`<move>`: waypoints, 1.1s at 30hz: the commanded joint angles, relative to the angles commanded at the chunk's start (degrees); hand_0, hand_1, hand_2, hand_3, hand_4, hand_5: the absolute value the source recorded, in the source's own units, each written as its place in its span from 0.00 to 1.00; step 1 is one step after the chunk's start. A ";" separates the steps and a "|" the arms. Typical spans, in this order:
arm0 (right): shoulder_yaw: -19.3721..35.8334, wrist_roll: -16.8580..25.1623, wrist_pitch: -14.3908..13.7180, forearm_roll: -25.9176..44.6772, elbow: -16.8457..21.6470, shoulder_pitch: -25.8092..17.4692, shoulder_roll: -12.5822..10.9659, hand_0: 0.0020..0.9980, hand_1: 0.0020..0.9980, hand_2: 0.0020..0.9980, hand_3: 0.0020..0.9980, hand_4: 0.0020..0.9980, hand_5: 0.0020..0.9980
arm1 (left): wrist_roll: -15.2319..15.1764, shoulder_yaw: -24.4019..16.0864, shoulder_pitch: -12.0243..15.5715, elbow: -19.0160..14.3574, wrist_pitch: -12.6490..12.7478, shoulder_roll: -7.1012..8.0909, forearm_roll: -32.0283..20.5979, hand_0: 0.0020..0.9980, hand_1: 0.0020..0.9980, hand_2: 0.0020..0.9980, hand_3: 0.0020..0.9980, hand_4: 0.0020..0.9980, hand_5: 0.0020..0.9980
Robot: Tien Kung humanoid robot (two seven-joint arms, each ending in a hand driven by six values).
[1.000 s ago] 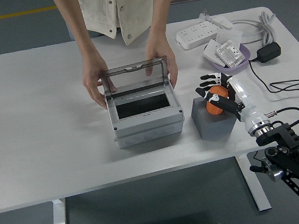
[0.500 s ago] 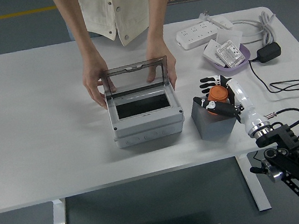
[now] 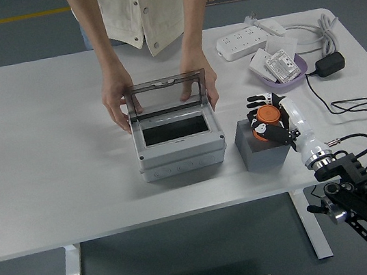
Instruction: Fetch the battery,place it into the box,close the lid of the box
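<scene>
**benchwatcher:** So where's the battery right now?

**me:** In my right hand. My fingers are curled around the orange battery, which still stands on the grey block on my right side of the table. A second ago the hand was higher and more open. The block hasn't moved, and the battery hasn't been lifted. I read that as my grip still closing, so fetching isn't done yet. It's not clear of the block's top yet, though my fingers hide the underside.

**benchwatcher:** And the box?

**me:** The box is to my left of the block, close by. A person at the far side has both hands on the clear lid, holding it upright, and they haven't budged. The opening faces up and nothing covers it.

**benchwatcher:** Room to move?

**me:** Short sideways hop over the box's right wall. I need to lift enough to clear that rim and stay forward of the raised lid and the person's fingers. Ahead of my hand there's a purple tray, power strip and cables, so I'd rather not swing that way. My left arm isn't in view.
</scene>
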 joint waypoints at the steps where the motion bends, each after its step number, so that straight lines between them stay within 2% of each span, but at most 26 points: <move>1: 0.00 -0.04 0.00 0.07 -0.03 0.00 0.00 0.54 0.58 0.56 0.61 0.60 0.05 | -0.01 0.01 0.00 0.00 0.00 0.00 -0.01 0.63 0.71 0.56 0.54 0.32 0.07; 2: -0.03 -0.09 -0.03 0.19 -0.10 0.02 0.00 0.54 0.58 0.56 0.61 0.60 0.05 | -0.02 0.06 0.00 0.00 0.00 0.00 -0.06 0.63 0.71 0.56 0.54 0.32 0.07; 3: -0.05 -0.15 -0.05 0.31 -0.17 0.03 0.01 0.52 0.50 0.48 0.51 0.52 0.11 | -0.03 0.10 0.00 0.00 0.00 0.00 -0.11 0.64 0.71 0.56 0.54 0.32 0.07; 8: -0.20 -0.41 0.01 0.72 -0.53 -0.01 0.07 0.52 0.50 0.48 0.51 0.52 0.11 | -0.15 0.42 -0.05 0.00 0.06 0.03 -0.49 0.64 0.71 0.56 0.54 0.32 0.07; 9: -0.24 -0.46 0.04 0.77 -0.59 -0.01 0.08 0.44 0.42 0.38 0.37 0.34 0.00 | -0.17 0.50 -0.05 0.00 0.07 0.04 -0.59 0.64 0.71 0.56 0.54 0.32 0.07; 14: -0.38 -0.71 0.08 0.95 -0.81 -0.01 0.15 0.44 0.42 0.38 0.37 0.34 0.00 | -0.22 0.55 -0.06 0.00 0.12 0.06 -0.74 0.64 0.71 0.56 0.54 0.32 0.07; 15: -0.38 -0.77 0.12 0.97 -0.83 -0.01 0.15 0.33 0.35 0.32 0.30 0.00 0.00 | -0.22 0.51 -0.05 0.00 0.13 0.06 -0.71 0.64 0.71 0.56 0.54 0.32 0.07; 20: -0.39 -1.21 0.26 0.78 -0.77 0.05 0.15 0.33 0.35 0.32 0.30 0.00 0.00 | -0.19 0.33 -0.04 0.00 0.14 0.02 -0.53 0.64 0.71 0.56 0.54 0.32 0.07; 21: -0.42 -1.33 0.24 0.68 -0.75 0.07 0.16 0.23 0.29 0.30 0.28 0.00 0.00 | -0.19 0.33 -0.03 0.00 0.15 0.02 -0.54 0.64 0.71 0.56 0.54 0.32 0.07; 26: -0.51 -1.55 0.04 0.49 -0.60 0.15 0.15 0.23 0.29 0.30 0.28 0.00 0.00 | -0.19 0.14 0.01 0.00 0.21 0.02 -0.38 0.64 0.71 0.56 0.54 0.32 0.07; 27: -0.52 -1.57 -0.04 0.46 -0.57 0.17 0.14 0.20 0.24 0.27 0.23 0.00 0.00 | -0.20 0.13 0.01 0.00 0.23 0.02 -0.36 0.64 0.71 0.56 0.54 0.33 0.07; 33: -0.57 -1.72 -0.38 0.22 -0.30 0.51 0.00 0.20 0.23 0.26 0.23 0.00 0.00 | -0.25 0.20 -0.01 0.00 0.30 -0.02 -0.44 0.64 0.72 0.56 0.54 0.33 0.08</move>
